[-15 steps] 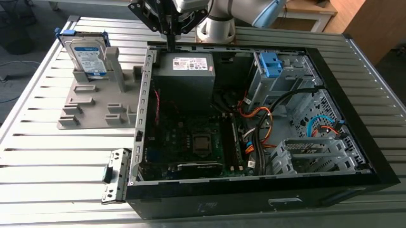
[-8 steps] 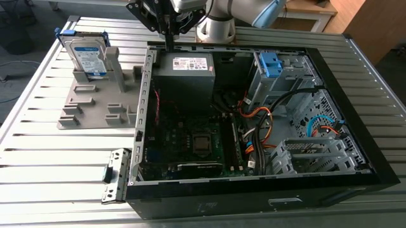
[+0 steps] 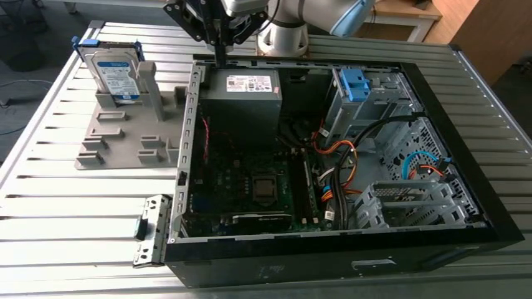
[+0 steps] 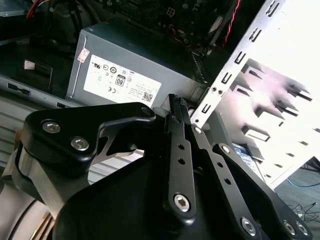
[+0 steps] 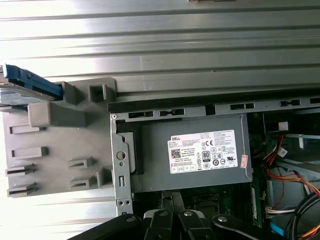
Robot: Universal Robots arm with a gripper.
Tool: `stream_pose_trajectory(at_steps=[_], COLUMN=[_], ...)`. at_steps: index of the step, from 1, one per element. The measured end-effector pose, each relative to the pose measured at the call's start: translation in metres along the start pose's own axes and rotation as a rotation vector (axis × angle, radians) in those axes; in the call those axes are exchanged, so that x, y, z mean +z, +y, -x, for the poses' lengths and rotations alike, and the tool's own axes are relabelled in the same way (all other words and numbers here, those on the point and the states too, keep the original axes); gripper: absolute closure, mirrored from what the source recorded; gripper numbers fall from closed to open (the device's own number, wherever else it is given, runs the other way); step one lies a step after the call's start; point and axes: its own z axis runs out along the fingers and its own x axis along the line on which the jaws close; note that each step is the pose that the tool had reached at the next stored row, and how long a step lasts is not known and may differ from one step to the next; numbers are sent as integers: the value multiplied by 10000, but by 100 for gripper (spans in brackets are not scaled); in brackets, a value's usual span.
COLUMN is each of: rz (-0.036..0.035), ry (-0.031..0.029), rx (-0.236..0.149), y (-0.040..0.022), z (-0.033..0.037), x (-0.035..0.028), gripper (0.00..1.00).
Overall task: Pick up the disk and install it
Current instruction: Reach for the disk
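— On the table [image 3: 66, 212], at the exterior view's left of the open case [image 3: 275, 271], where is the disk being stored?

— The disk [image 3: 114, 70] is being held upright in a slot at the far end of a grey stand [image 3: 124, 140]. In the first wrist view the disk [image 5: 27, 85] is being shown edge-on, its blue frame jutting from the stand [image 5: 55, 145].

— Is it being touched by the gripper?

— No. The gripper [image 3: 220, 59] is being held well apart from it, over the case's far wall, just beside the power supply [image 3: 249, 93].

— How are the fingers being set?

— They are being pressed together, and nothing is being gripped between them. In the second wrist view the fingers [image 4: 179, 150] are being shown meeting at the gripper [image 4: 176, 99] tip, with the power supply [image 4: 130, 65] and its white sticker beyond.

— What else is being housed in the case?

— A dark board is being shown lying flat on the case floor, orange and blue cables are being run beside it, and a blue bracket [image 3: 355, 84] is being carried in the metal cage at the far corner.
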Motion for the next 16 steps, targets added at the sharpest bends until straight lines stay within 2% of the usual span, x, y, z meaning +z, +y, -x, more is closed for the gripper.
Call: stream_pose_trajectory(at_steps=[16], rz=[1], ry=[-1], rx=[0], y=[-4], z=[-51], x=[-1], gripper=[89])
